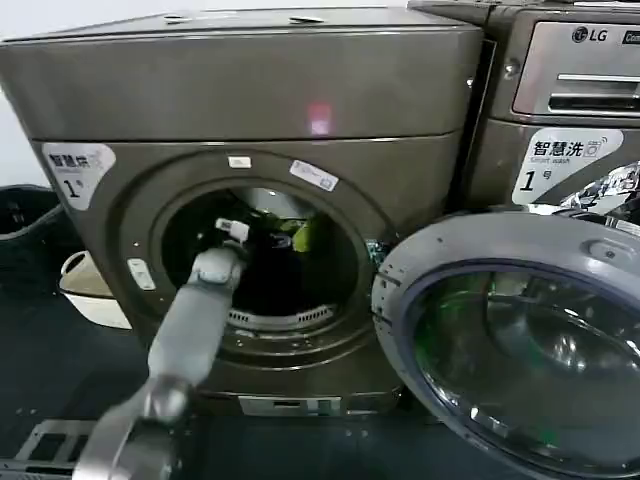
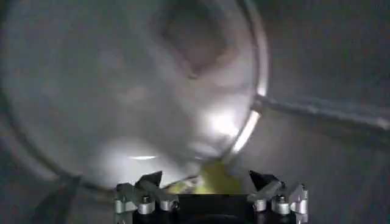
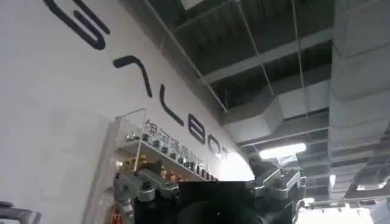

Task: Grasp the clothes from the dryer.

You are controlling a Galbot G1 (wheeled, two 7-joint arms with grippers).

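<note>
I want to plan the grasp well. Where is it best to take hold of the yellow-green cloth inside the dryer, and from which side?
Probably grip the raised fold of the yellow-green cloth, coming straight in through the dryer porthole from the front. It lies loosely bunched on the dark clothes, so a fold on top offers something to pinch. The left gripper is already inside, open, with the cloth between its fingers.

Dark bronze-grey dryer [image 1: 250, 90] with white "1" sticker [image 1: 77, 168], grey-rimmed glass door [image 1: 520, 350] tinted green, yellow-green cloth [image 1: 303, 236] among black clothes [image 1: 270, 270] in the drum, light grey left arm [image 1: 195, 315], cream basket [image 1: 88, 290] beside.
</note>
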